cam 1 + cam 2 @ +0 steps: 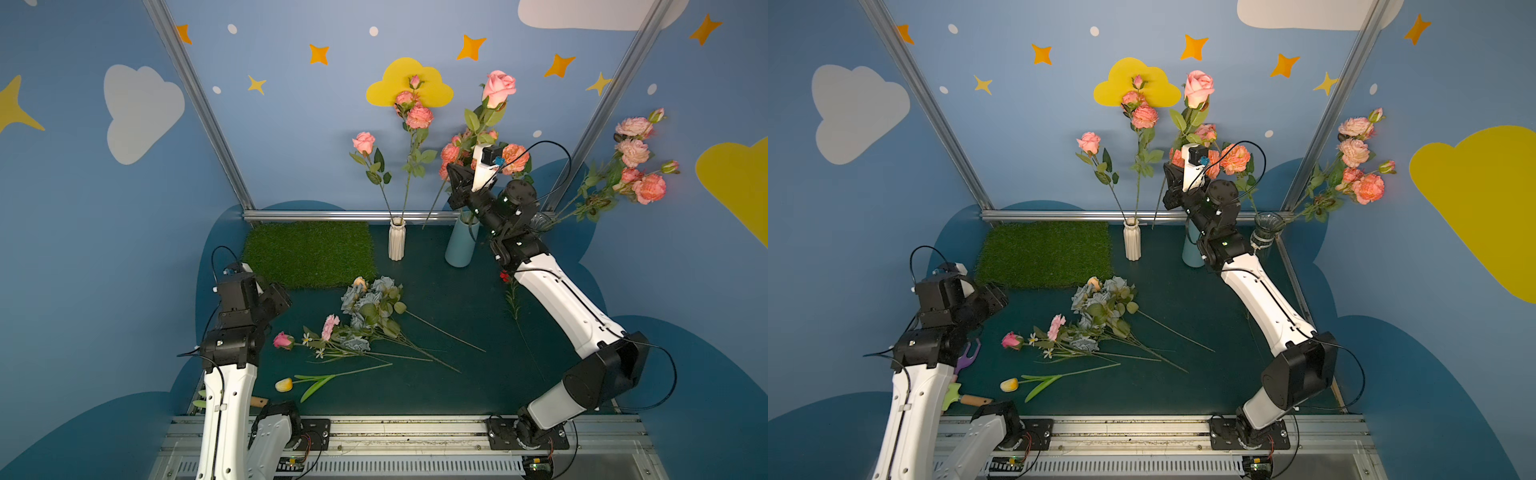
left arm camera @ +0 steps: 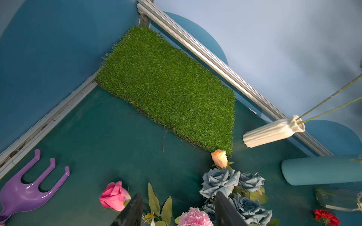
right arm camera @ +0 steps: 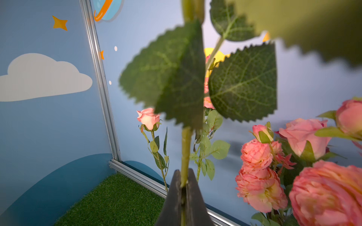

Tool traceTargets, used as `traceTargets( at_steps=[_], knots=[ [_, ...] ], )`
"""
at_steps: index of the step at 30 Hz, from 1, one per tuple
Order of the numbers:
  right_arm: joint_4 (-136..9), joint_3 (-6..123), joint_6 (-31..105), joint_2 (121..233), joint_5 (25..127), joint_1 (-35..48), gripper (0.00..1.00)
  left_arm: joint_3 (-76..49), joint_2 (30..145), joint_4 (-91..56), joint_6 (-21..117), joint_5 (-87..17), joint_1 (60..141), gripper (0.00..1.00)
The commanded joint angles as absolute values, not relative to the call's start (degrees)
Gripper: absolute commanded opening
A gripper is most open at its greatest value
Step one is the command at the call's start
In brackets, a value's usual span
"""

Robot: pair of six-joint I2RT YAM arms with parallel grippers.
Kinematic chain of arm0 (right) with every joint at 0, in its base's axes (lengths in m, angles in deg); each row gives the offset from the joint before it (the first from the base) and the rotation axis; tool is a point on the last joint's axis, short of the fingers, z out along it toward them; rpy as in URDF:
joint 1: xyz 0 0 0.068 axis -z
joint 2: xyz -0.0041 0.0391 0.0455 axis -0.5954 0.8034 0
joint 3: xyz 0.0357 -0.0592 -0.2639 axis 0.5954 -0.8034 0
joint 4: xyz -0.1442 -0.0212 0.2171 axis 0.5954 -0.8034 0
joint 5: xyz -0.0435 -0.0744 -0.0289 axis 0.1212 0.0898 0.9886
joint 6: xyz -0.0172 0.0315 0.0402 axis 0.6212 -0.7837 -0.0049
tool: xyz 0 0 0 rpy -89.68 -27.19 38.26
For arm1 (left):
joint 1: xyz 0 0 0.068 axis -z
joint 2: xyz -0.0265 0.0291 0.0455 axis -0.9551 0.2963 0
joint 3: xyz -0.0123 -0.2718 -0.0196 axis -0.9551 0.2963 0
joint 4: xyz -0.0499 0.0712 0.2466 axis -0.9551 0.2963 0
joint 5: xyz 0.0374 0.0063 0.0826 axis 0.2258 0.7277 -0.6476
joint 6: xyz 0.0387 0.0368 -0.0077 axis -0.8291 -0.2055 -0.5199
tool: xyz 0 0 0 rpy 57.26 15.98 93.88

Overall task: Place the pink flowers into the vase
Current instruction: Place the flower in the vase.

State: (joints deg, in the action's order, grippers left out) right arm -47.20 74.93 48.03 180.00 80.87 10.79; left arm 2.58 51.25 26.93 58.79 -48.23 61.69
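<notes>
My right gripper [image 1: 456,183] [image 3: 183,177] is shut on the green stem [image 3: 185,148] of a pink rose [image 1: 498,89], held high at the back. The stem's lower end hangs between a white ribbed vase [image 1: 397,241] and a blue vase [image 1: 461,245]. Both vases hold pink flowers, as does a glass vase [image 1: 1264,230] at the back right. A pink ruffled bloom [image 1: 330,326] and a magenta rosebud [image 1: 283,340] lie on the table. My left gripper [image 2: 179,197] hovers open well above the table, with nothing between its fingers.
Grey-blue roses [image 1: 370,303] and a peach bud [image 2: 219,158] lie in the pile mid-table. A yellow tulip [image 1: 284,384] lies nearer the front and a red carnation [image 1: 505,276] by my right arm. A grass mat [image 1: 309,253] covers the back left. A purple rake [image 2: 29,187] lies at the left.
</notes>
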Motion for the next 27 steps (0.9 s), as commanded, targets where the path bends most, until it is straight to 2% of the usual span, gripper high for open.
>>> traceTargets(
  at_steps=[1,9,16,27],
  knots=[
    [-45.5,76.7,44.7,181.5,75.8,12.1,0.0,3.2,51.5,28.1,57.9,-49.1,59.4,0.6],
    [-44.3,81.0,41.4,186.5,65.0,14.3,0.0,4.0,52.6,27.8,58.7,-49.2,53.9,0.6],
    [-40.4,79.7,40.3,187.6,57.7,15.4,0.0,4.6,54.8,26.3,59.5,-44.5,47.1,0.6],
    [-33.8,81.8,37.1,192.2,52.1,16.8,0.0,4.9,55.8,26.3,59.5,-43.6,44.6,0.6]
  ],
)
